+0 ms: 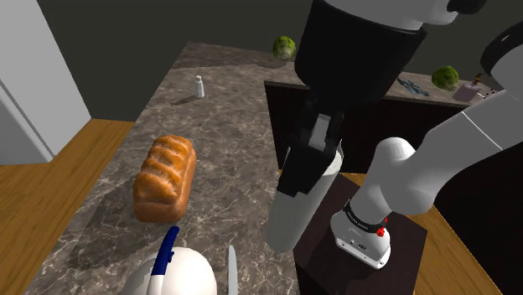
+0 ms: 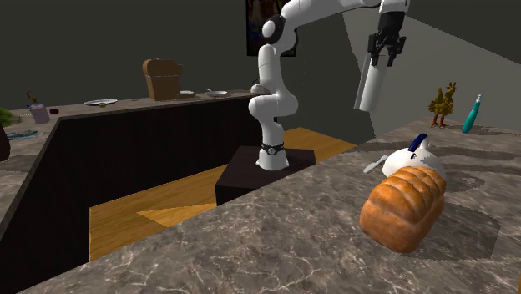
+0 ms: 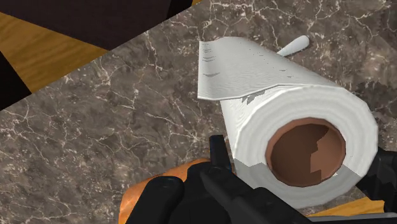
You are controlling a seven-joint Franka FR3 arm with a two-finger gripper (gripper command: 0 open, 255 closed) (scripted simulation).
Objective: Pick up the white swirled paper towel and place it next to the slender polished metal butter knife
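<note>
**Gripper (image 1: 314, 144) in the air, shut around the paper towel roll**

Your gripper's two black fingers (image 3: 216, 153) clasp the top end of the white paper towel roll (image 3: 299, 121), one on each side. In the wrist view you look down its brown cardboard core, and a loose sheet lies along its flank. In the second exterior view the gripper (image 2: 386, 46) holds the roll (image 2: 370, 83) clear of the counter, hanging nearly upright.

In the shoulder view the roll (image 1: 295, 209) hangs over the counter's edge, near the dark stand (image 1: 323, 261). The butter knife (image 1: 231, 270) lies flat on the brown marble counter (image 1: 226, 126) below it. Just beside the knife sits a white rounded object with a blue handle (image 1: 172, 266).

In the wrist view the knife's tip (image 3: 294, 46) shows just beyond the roll's far end. Further along the counter you see a bread loaf (image 1: 165, 178), and well past it a small shaker (image 1: 199, 85).
</note>
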